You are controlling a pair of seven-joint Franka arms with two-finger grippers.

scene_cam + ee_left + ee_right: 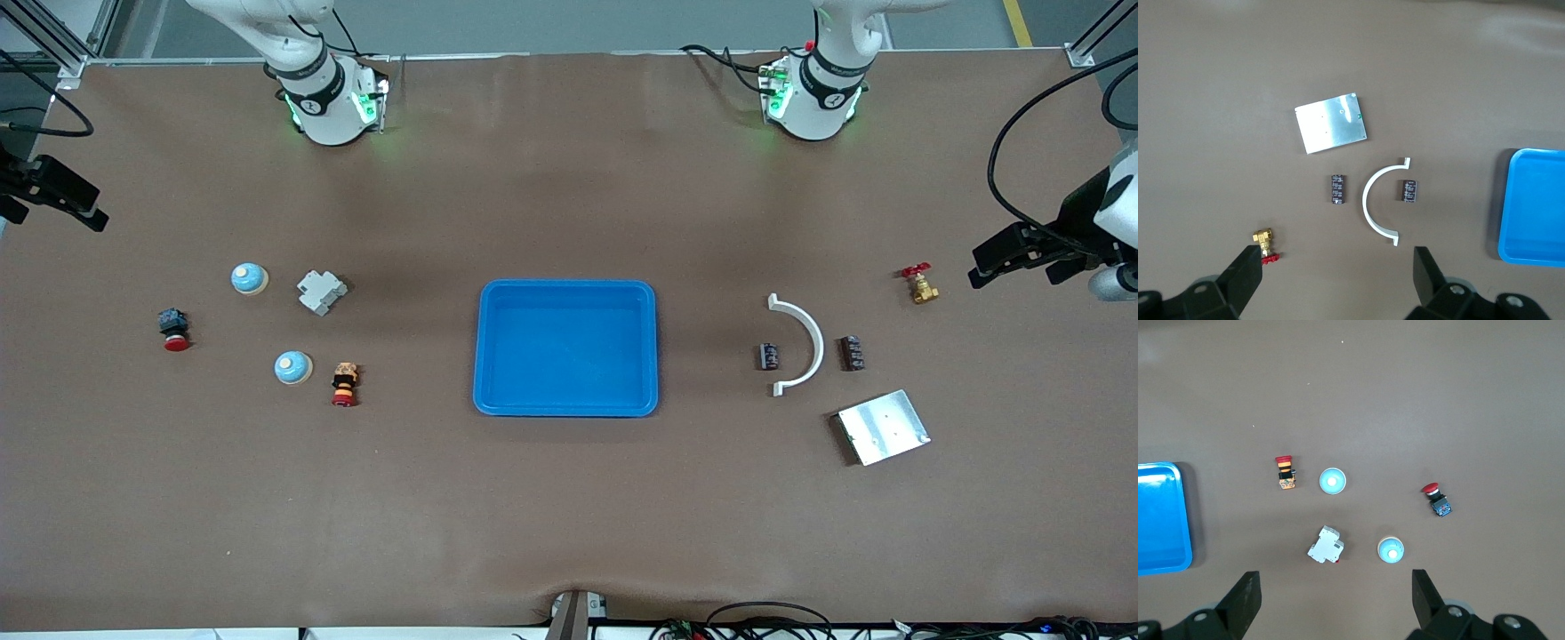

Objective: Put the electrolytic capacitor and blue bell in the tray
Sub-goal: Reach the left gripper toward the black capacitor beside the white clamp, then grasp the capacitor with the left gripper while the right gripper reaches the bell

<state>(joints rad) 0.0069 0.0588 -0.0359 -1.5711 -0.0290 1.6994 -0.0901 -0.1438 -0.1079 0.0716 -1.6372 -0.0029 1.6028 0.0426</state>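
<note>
left gripper [1338, 270] wide open, empty, right gripper [1336, 590] likewise

Matt brown tabletop covering [569, 516], smooth, faintly rippled at the edge nearest the front camera. Glossy bright-blue rectangular plastic tray [566, 407], smooth-walled. Brushed silver metal plate [882, 428], dully reflective. Smooth white plastic half-ring [807, 342]. Polished brass valve with red handle [921, 284]. Two shiny pale-blue domed bells [249, 278] [292, 367]. Matt light-grey plastic breaker block [321, 292]. Dark, sleeved cylindrical capacitor [769, 356], slightly glossy.
</note>
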